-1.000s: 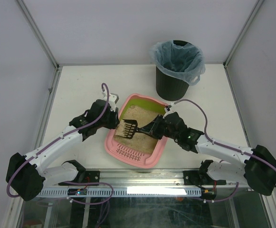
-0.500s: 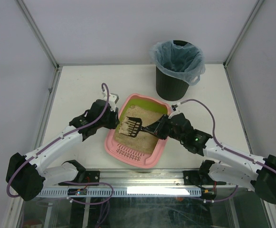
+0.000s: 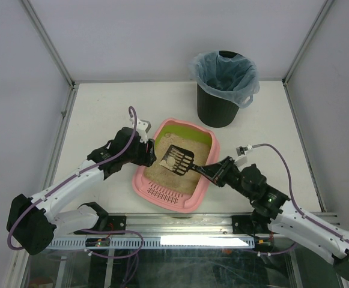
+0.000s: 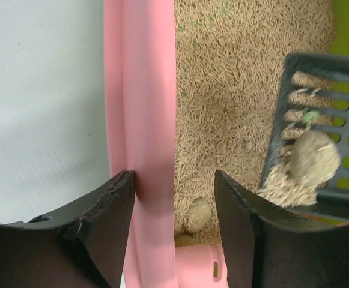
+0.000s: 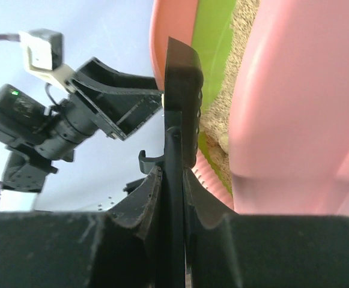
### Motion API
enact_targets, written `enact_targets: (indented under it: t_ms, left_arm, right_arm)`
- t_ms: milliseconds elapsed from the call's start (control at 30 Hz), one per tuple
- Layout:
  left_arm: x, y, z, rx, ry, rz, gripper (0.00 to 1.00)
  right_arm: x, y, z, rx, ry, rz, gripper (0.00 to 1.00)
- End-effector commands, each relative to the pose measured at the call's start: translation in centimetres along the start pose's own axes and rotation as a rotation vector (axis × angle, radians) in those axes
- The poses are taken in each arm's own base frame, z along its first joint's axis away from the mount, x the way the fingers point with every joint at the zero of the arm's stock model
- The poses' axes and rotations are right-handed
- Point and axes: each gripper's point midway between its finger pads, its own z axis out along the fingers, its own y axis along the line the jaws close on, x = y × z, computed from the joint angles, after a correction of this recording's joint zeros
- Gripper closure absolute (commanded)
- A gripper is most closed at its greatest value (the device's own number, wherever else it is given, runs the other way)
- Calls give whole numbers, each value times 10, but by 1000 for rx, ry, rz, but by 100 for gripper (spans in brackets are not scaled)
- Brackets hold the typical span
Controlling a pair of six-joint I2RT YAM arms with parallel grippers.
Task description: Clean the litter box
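Right arm's pulled back toward 5 o'clock since a second ago, so now the right gripper (image 3: 215, 174) sits just outside the litter box (image 3: 162, 193), clamped on the black scoop (image 3: 179, 159), which carries a pale clump (image 4: 313, 157). Left gripper (image 3: 150, 155) straddles the box's 9 o'clock wall, jaws spread, inner finger not touching. Box is mid-table, with the bin (image 3: 224, 90) at 1 o'clock.
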Motion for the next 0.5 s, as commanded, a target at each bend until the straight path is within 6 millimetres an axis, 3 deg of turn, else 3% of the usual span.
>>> enact_targets:
  t_ms: [0,100,200,267,367,467]
  left_arm:
    - [3,-19,-10,93,0,-25,44]
    - [-2,-16,-13,82,-21,-33,43]
    - [-6,-13,-16,71,-44,-38,42]
    - [-9,-12,-19,66,-60,-41,42]
    - [-13,-10,-21,57,-76,-47,42]
    - [-13,-10,-22,59,-77,-47,41]
  right_arm:
    - [-26,34,-15,-189,-137,114,100]
    - [-22,43,-20,-218,-107,82,100]
    - [-37,34,-29,-170,-183,103,100]
    - [-42,35,-31,-226,-216,160,100]
    - [-28,40,-25,-187,-133,88,100]
    - [-44,32,-32,-135,-218,92,100]
